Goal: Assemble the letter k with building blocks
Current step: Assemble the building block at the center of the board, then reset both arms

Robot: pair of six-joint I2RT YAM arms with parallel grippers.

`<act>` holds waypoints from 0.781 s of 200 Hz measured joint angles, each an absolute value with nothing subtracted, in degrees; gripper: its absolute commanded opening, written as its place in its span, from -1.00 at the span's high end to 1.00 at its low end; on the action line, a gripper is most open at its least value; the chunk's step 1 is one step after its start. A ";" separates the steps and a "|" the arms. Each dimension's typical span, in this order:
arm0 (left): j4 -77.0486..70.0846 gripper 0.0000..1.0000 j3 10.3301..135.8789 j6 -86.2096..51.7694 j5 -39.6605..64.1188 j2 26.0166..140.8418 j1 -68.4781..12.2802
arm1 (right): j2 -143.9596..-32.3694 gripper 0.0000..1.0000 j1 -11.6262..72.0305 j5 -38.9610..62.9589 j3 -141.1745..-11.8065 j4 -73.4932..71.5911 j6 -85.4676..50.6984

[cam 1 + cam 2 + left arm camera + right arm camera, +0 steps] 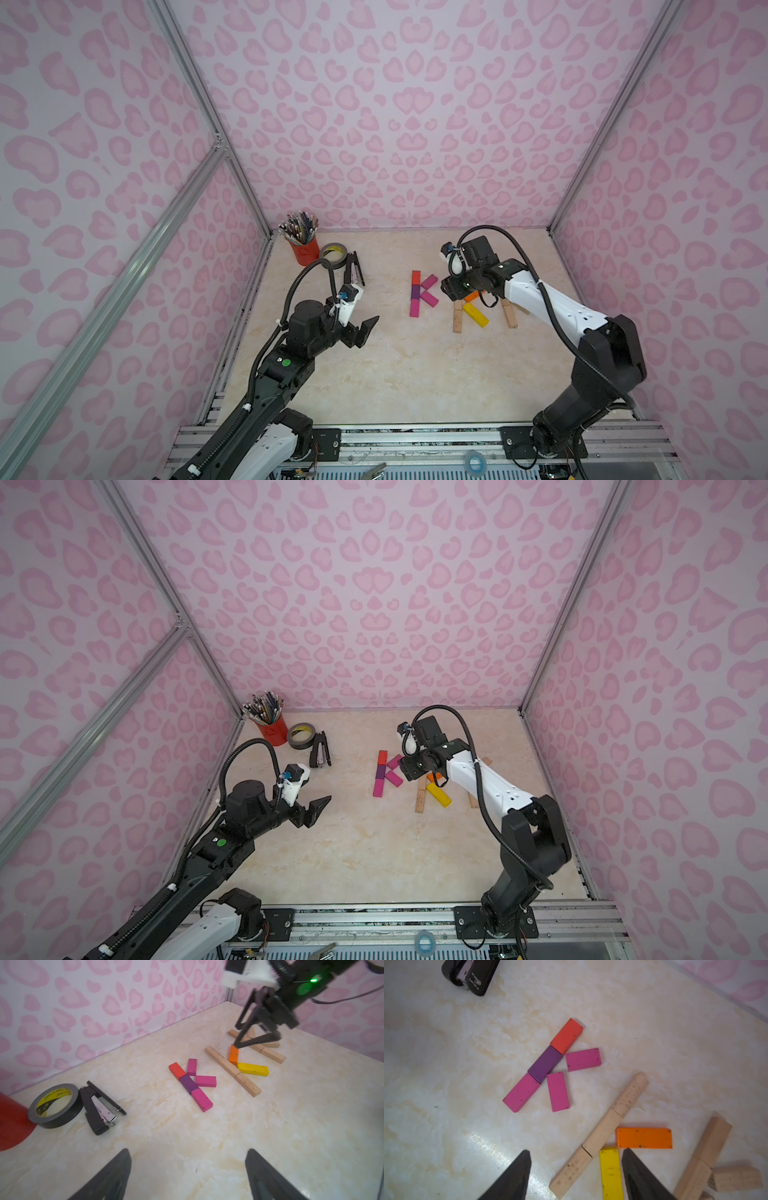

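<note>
One K lay finished on the desk (374, 374): a red block (566, 1035), a purple block (545, 1064) and a magenta block (521, 1093) end to end for the spine, with the upper pink block (583, 1059) and the lower pink block (557, 1092) splayed off the purple one as arms. Right beside it, a second K looked all but complete. It had three plain wooden blocks (600, 1132) in a line, an orange block (643, 1138) for the upper arm and a yellow block (610, 1172) for the lower.

The right end effector (576, 1151) hovered well above the desk, jaws well apart and gripping nothing. The yellow block showed between its fingers with room to spare. The left end effector (188, 1150) hung over bare desk, well apart from the blocks, and it was wide open and empty too.

Further out lay a further line of wooden blocks (708, 1151) with a loose wooden block (735, 1178) just beside it. I couldn't tell whether that was a third letter under way. By my reckoning more was left than just a tidy-up of the arms' angles
</note>
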State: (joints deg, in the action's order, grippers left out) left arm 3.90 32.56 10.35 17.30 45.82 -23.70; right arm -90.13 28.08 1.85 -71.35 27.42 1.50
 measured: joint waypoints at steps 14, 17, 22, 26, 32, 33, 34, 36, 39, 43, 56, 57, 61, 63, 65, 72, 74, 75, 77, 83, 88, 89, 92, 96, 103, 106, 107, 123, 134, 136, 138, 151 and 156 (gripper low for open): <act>1.30 -0.94 31.09 6.74 13.78 45.84 -21.76 | -83.94 -0.85 25.82 -0.75 -64.79 23.33 -1.17; 0.80 -0.97 30.72 5.98 13.15 45.84 -21.28 | -82.78 -0.89 25.41 -1.30 -63.51 22.59 -1.69; -0.40 -0.99 29.91 4.58 12.19 45.84 -20.29 | -80.53 -0.95 24.38 -2.59 -60.99 21.28 -2.61; -1.37 -1.00 29.19 3.55 11.46 45.84 -19.33 | -78.94 -0.98 23.68 -3.51 -59.20 20.38 -3.05; -2.57 -1.00 28.21 2.24 10.81 45.84 -18.00 | -76.93 -0.99 22.68 -4.86 -56.77 18.79 -3.88; -2.85 -1.00 27.99 1.87 10.57 45.87 -17.65 | -76.42 -0.99 22.39 -5.21 -56.16 18.41 -4.03; -3.01 -1.00 27.86 1.67 10.44 45.87 -17.45 | -76.20 -0.98 22.24 -5.41 -55.86 18.20 -4.10; -3.44 -1.00 27.53 1.10 10.17 45.89 -16.97 | -75.50 -0.98 21.80 -5.93 -54.96 17.61 -4.38; -3.97 -1.00 27.03 0.38 9.76 45.93 -16.27 | -74.52 -0.97 21.26 -6.48 -53.76 17.02 -4.75; -4.89 -1.00 26.35 -0.54 9.06 45.95 -15.25 | -73.17 -0.96 20.29 -7.42 -52.03 16.08 -5.41; -7.86 -1.00 24.21 -3.03 7.42 46.06 -12.01 | -69.36 -0.95 17.21 -10.00 -47.22 13.37 -7.03; -8.14 -1.00 24.01 -3.25 7.27 46.09 -11.68 | -69.08 -0.95 16.93 -10.20 -46.83 13.08 -7.11; -9.69 -1.00 23.03 -4.32 6.39 46.26 -10.15 | -68.01 -0.95 15.31 -11.25 -44.77 11.27 -7.64; -10.11 -0.99 22.85 -4.51 6.24 46.30 -9.87 | -67.85 -0.95 14.98 -11.46 -44.36 10.85 -7.79; -10.61 -0.99 22.55 -4.78 6.04 46.35 -9.43 | -67.64 -0.95 14.48 -11.66 -43.79 10.33 -7.99; -12.05 -1.00 21.58 -5.13 5.30 46.54 -7.99 | -67.18 -0.95 12.86 -12.36 -41.85 8.82 -8.47; -12.38 -1.00 21.32 -5.34 5.10 46.61 -7.64 | -67.11 -0.96 12.43 -12.51 -41.30 8.43 -8.51; -12.49 -0.99 21.23 -5.43 4.99 46.63 -7.51 | -67.09 -0.96 12.12 -12.69 -40.93 8.16 -8.54; -12.99 -0.99 20.95 -5.67 4.69 46.68 -7.14 | -67.07 -0.96 11.81 -12.82 -40.58 7.88 -8.58; -14.41 -1.00 20.03 -6.09 3.86 46.81 -6.07 | -67.09 -0.97 10.50 -13.32 -39.03 6.63 -8.99; -15.44 -0.99 19.27 -6.35 3.18 46.89 -5.19 | -67.24 -0.98 9.54 -13.67 -37.85 5.50 -9.50; -15.75 -0.99 19.05 -6.37 2.92 46.92 -4.95 | -67.26 -0.98 9.41 -13.72 -37.67 5.32 -9.52; -16.40 -1.00 18.61 -6.44 2.52 46.96 -4.47 | -67.40 -0.99 8.78 -13.93 -36.91 4.54 -9.67; -17.26 -1.00 17.89 -6.76 2.07 47.00 -3.75 | -67.66 -0.99 8.05 -14.31 -35.99 3.64 -9.65; -18.44 -1.00 16.71 -7.18 1.15 47.00 -2.63 | -68.23 -0.99 6.87 -14.74 -34.46 1.87 -9.87; -19.16 -1.00 16.14 -7.42 0.67 47.00 -2.13 | -68.47 -0.99 6.44 -14.83 -33.82 0.99 -9.89; -19.27 -1.00 16.01 -7.42 0.56 47.00 -2.04 | -68.53 -0.99 6.35 -14.85 -33.67 0.82 -9.89; -22.59 -1.00 13.06 -7.92 -2.28 46.78 -0.32 | -70.94 -0.99 4.32 -14.90 -29.91 -5.15 -9.91; -24.97 -1.00 11.09 -8.47 -3.27 46.61 0.08 | -73.82 -1.00 3.07 -14.09 -27.94 -9.61 -9.91; -25.43 -1.00 10.72 -8.47 -3.53 46.61 0.16 | -74.43 -1.00 2.87 -13.87 -27.77 -10.24 -9.91; -25.91 -1.00 10.39 -8.47 -3.68 46.61 0.25 | -75.00 -1.00 2.70 -13.58 -27.66 -10.72 -9.91; -28.34 -1.00 8.69 -8.47 -4.95 46.92 0.67 | -78.02 -0.97 2.00 -12.51 -27.49 -14.61 -9.85; -29.10 -1.00 8.27 -8.47 -5.26 47.20 0.84 | -78.96 -0.96 1.96 -11.68 -27.51 -16.82 -9.80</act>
State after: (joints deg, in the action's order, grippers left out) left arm -29.10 8.27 -8.47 -5.26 47.20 0.84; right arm -78.96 1.96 -11.68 -27.51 -16.82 -9.80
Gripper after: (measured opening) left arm 0.998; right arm 0.998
